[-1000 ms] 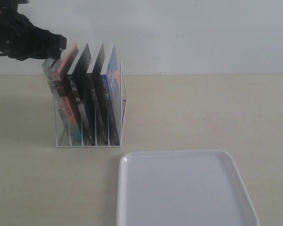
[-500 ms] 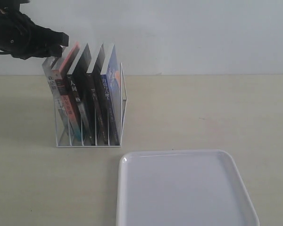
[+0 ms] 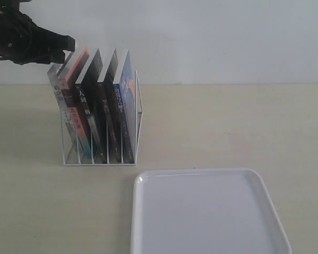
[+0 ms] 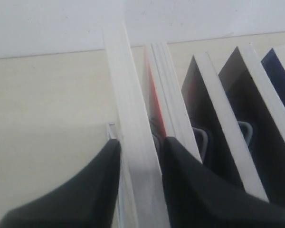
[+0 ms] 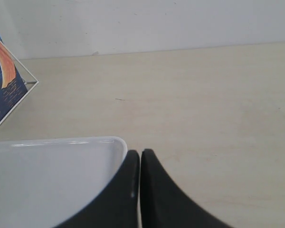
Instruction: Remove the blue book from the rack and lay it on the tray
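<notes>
We see wide open counter [image 3: 244, 127] right of the rack [image 3: 99, 164], the tray [image 3: 201, 211] cut off at the near edge, the blue book [image 3: 128, 79] in the rack's rightmost slot, the left jaws straddling the leftmost book [image 4: 135, 142] with the grip unclear, and the right jaws clenched on nothing.

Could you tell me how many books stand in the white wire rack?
5, left to right in the white wire rack: pale book straddled by the left hand, pink-and-teal-spined book, two black-spined books, blue-spined book. None seems hidden.
</notes>
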